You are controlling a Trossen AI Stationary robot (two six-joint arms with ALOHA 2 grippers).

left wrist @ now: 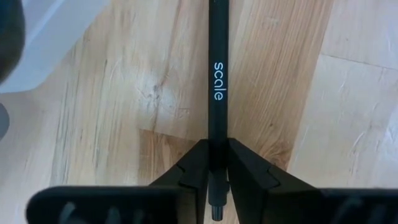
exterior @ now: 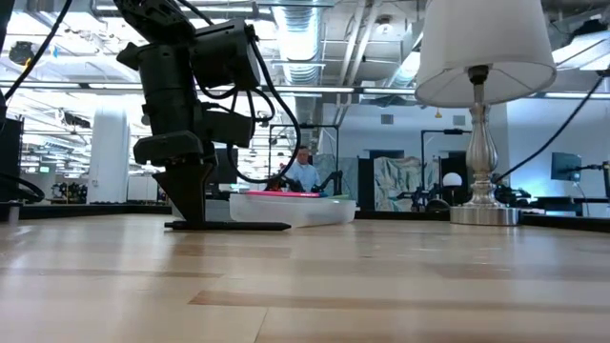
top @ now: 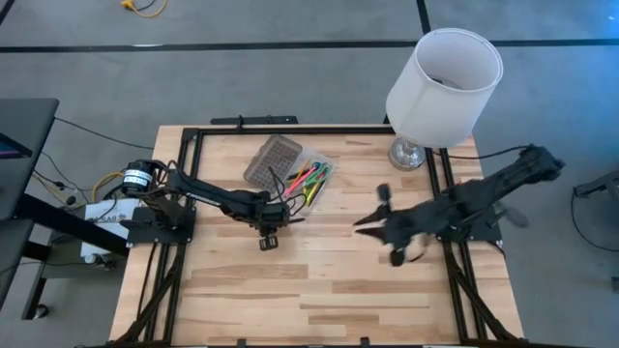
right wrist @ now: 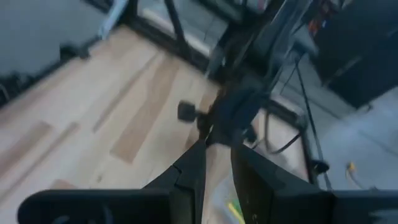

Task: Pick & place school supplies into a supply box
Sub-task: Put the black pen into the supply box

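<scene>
- left gripper point(left wrist: 217, 163) is down at the table, its two dark fingers pressed onto a dark pen point(left wrist: 217, 74) that lies flat on the wood; the pen's printed barrel runs straight out ahead between the fingers, so its long axis lines up with the claw's reach.
- in the high view this gripper point(top: 272, 220) sits just beside the supply box point(top: 290, 172), on the side toward the table's front edge; the box lies just behind it, toward the lamp side of the table, and its long axis runs on a slant.
- the coming move, as i judge it, is a lift and a short carry back toward the box, with the pen turned to match that slant so it drops in lengthways.
- left arm is plainly the nearer one; the right gripper point(top: 372, 222) hangs well apart over the right half of the table, blurred, with its fingers a little apart and nothing between them.
- box is clear thin plastic with a grey grid-textured lid point(top: 271, 159) laid open beside the tray; pink, red, green and yellow sticks point(top: 311, 179) already lie inside.
- pen is smooth, round and slim, likely to roll if let go on the bare planks.
- table point(top: 319, 290) is pale butcher-block wood, matte and level.
</scene>
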